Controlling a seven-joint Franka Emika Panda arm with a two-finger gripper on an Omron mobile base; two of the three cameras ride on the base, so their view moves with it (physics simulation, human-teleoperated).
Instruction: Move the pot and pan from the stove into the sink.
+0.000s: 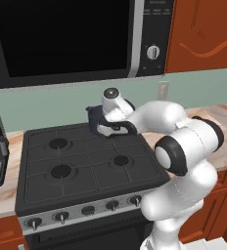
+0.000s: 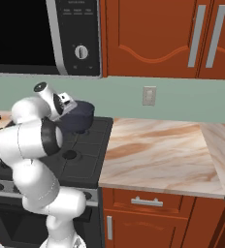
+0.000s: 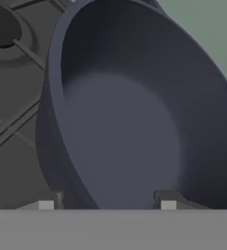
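Pot (image 3: pixel 135 127) at the stove's (image 1: pixel 86 166) back right corner, end effector (image 3: pixel 107 201) straddling its near wall, one finger inside, one outside, seemingly pinching the rim for a lift toward the sink.

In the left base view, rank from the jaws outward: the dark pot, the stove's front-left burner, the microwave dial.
1. Deep dark blue-grey pot, at the gripper, rear right of the stove.
2. Front-left burner, near the knobs.
3. Round white microwave dial, above.
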